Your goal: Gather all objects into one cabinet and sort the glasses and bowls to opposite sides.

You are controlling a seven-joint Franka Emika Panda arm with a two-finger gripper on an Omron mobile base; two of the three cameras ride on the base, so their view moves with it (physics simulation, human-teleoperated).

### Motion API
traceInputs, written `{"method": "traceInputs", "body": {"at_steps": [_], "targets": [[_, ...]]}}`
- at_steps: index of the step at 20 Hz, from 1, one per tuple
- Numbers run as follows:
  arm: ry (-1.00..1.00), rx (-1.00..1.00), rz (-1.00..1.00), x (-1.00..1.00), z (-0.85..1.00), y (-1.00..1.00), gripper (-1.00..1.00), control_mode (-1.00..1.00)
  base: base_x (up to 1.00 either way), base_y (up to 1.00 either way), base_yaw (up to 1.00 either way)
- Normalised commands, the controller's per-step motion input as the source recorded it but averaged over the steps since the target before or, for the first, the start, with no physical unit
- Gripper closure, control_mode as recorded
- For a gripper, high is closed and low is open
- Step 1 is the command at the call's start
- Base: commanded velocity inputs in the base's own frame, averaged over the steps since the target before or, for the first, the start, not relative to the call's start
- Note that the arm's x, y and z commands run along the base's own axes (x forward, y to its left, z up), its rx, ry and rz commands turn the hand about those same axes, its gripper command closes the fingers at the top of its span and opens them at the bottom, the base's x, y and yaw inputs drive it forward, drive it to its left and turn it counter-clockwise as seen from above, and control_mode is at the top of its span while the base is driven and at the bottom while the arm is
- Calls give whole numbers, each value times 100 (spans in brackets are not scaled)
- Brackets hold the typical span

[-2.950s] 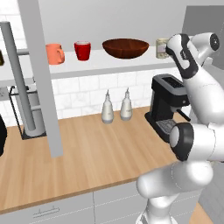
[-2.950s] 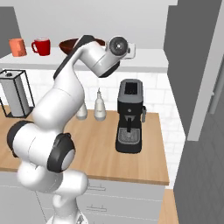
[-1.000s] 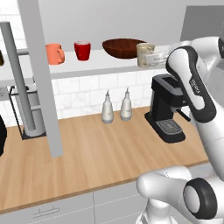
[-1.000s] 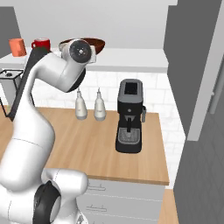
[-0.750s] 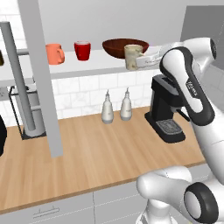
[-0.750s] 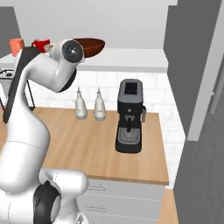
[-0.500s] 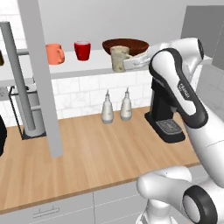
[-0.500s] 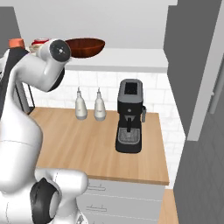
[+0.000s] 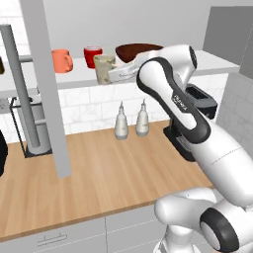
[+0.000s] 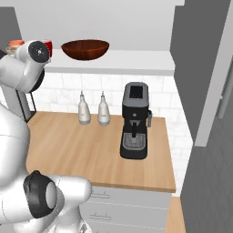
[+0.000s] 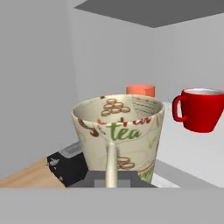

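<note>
Cabinet point(image 9: 47, 89): tall grey door panel stands at the left front in the left base view, w/ its pale shelf point(image 9: 74, 84) running behind along the wall. Wood counter point(image 9: 99, 173) below holds a black coffee machine point(image 10: 135, 123) and two white bottles point(image 9: 131, 121) by the tile wall.

Dark brown bowl point(image 10: 85, 49) sits on the shelf, wide and shallow; in the left base view my arm covers a small part of it, it's to the right of the mugs.

Beige mug point(image 9: 104, 68) is in my gripper point(image 9: 112, 73), which is shut tight on the mug's handle. Mug is upright at shelf level, in front of the red cup point(image 9: 92, 55) and left of the bowl; can't tell if its base touches the shelf. Hand view shows "tea" print on its outside.

Red cup stands on the shelf, handle visible in hand view. Coral-orange mug point(image 9: 62, 60) stands just left of it, apart.
</note>
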Motion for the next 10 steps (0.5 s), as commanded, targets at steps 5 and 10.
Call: {"method": "traceInputs", "body": {"at_steps": [5, 10], "targets": [[2, 0, 0, 32, 0, 49, 100, -100, 0, 0, 0], [5, 0, -1, 47, 0, 32, 100, -100, 0, 0, 0]]}}
